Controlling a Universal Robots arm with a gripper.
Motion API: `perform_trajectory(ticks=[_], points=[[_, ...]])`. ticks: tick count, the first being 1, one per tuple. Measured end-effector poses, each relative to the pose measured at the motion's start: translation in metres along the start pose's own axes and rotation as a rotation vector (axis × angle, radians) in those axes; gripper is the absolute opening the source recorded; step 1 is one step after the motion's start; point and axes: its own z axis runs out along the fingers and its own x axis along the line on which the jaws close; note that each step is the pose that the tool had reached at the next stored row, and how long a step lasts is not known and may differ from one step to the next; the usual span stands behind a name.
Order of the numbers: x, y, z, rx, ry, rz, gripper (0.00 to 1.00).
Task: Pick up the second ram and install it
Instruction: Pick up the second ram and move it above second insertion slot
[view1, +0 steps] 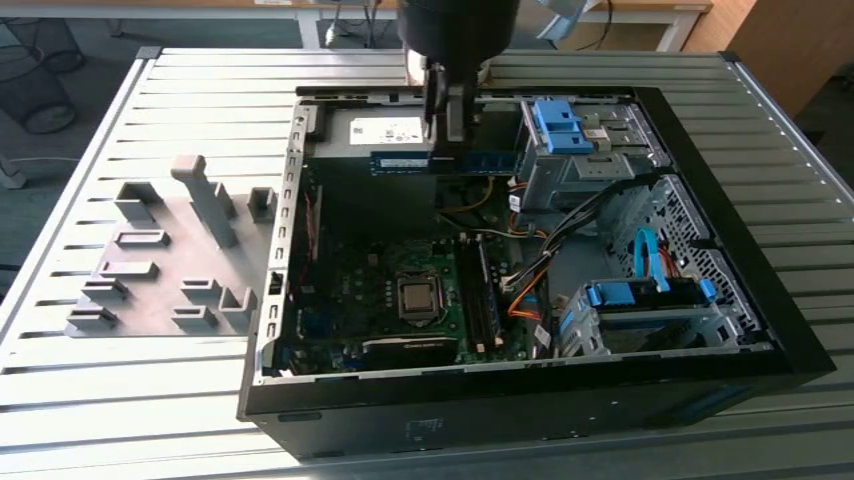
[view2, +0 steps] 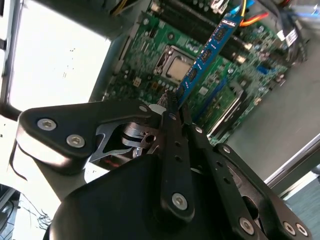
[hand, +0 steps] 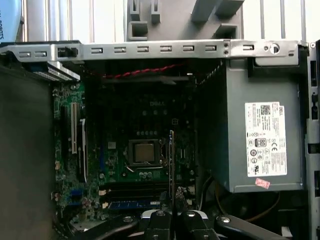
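The second ram (view1: 441, 160) is clamped edge-on between the fingers of the gripper (view1: 451, 135), held in the air above the open computer case (view1: 534, 400), toward its far side in the exterior view; the motherboard (hand: 145, 150) is seen below it in both wrist views; grey holder blocks (view1: 174, 250) are left on the table (view1: 80, 400) at the exterior view's left.

The exterior view looked down from high above at the open computer case (view1: 534, 330) on the table (view1: 200, 90). Both wrist views looked closely past the claw (hand: 171, 210) at the green circuit board (hand: 120, 175).
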Motion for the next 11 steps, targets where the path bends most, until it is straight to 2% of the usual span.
perform_trajectory(ticks=[5,11], points=[[-0.0006,-0.0131,0.0003,0.0000,-0.0001,0.000,0.14],[-0.0006,-0.0136,0.0003,0.0000,0.0000,0.000,0.14]])
